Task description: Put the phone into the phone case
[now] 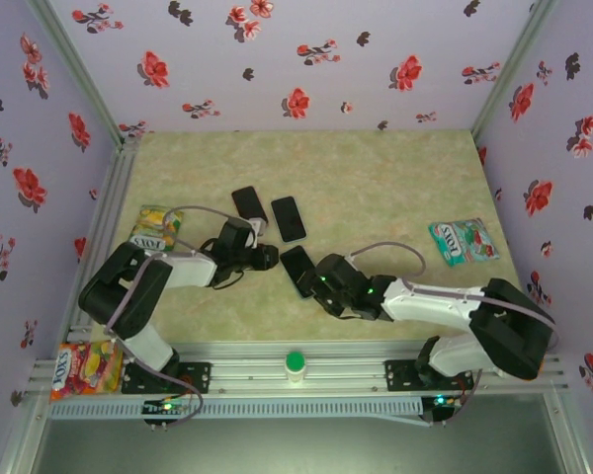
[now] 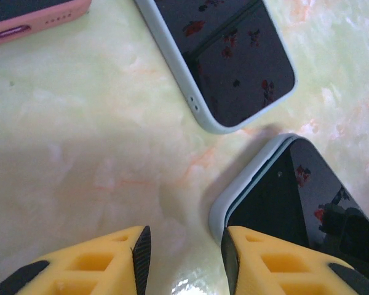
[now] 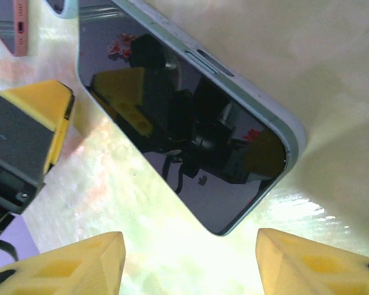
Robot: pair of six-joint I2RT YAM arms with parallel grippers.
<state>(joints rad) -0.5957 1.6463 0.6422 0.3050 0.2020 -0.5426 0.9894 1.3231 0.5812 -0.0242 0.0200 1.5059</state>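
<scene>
So, left to right, with everything placed off the phone [image 1: 298, 271] lying roughly mid-table:

1. Room first. Lavender walls [image 1: 40, 118] with a red and dark flower print close in three sides. The table [image 1: 395, 178] is a pale cream-green marbled top, glossy enough to show glare near the phone. Aluminium rails [image 1: 306, 390] run along the edge on the near side of the phone.
2. Well left of the phone, a yellow-green snack packet [image 1: 155, 228] lies flat. A second bright packet [image 1: 84, 368] sits on the rails, further left and nearer.
3. The left gripper [image 2: 186, 249] is just left of the phone, jaws partly apart with nothing between them. One finger [image 2: 264, 261] is right at the phone's corner, but I can't tell if it's touching.
4. Behind the phone there's a pink-cased phone [image 2: 31, 18] off to the back-left and a pale-cased phone [image 1: 288, 218] pretty much straight behind. Both are clear of it.
5. The phone itself is screen up inside the pale phone case [image 2: 218, 212], and the rim wraps its edge. Can't tell if it's fully seated.
6. A green knob [image 1: 295, 362] sits on the rails, straight in front of the phone.
7. The right gripper [image 3: 190, 246] hovers at the phone's near-right end, jaws spread wide and empty.
8. Well right of the phone is a teal snack packet [image 1: 463, 241].
</scene>
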